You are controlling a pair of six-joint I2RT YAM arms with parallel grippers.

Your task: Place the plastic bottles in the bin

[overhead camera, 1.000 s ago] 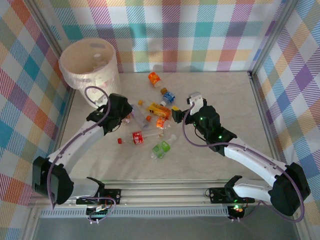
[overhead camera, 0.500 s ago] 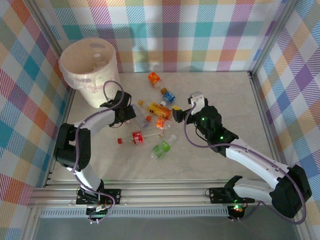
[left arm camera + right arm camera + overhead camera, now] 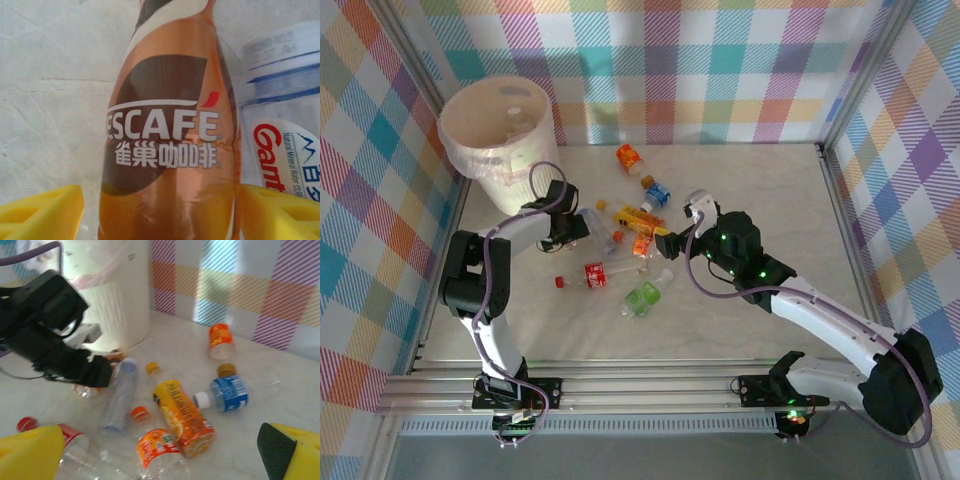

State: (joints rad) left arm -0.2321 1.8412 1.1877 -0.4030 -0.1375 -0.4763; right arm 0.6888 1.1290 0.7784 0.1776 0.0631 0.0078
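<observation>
Several plastic bottles lie mid-table: an orange one [image 3: 628,157], a blue-labelled one [image 3: 657,193], a yellow-orange one [image 3: 638,218], a red one [image 3: 595,275] and a green one [image 3: 642,298]. The cream bin [image 3: 505,175] stands at the back left. My left gripper [image 3: 570,228] is low, just right of the bin. In the left wrist view it [image 3: 162,215] stands open around a brown Nescafe bottle [image 3: 170,150]; the right finger touches it and a small gap remains on the left. My right gripper [image 3: 160,440] hovers open above the yellow-orange bottle [image 3: 182,415] and an orange-labelled one [image 3: 155,447].
A clear water bottle [image 3: 280,125] lies against the Nescafe bottle's right side. Checked walls enclose the table on three sides. The black left wrist [image 3: 55,340] sits between the bin [image 3: 120,305] and the bottle cluster. Bare tabletop lies at the right [image 3: 770,200].
The left arm's elbow has moved in to the right while its gripper came down to the bottles by the bin. The right gripper has shifted slightly left over the cluster.
</observation>
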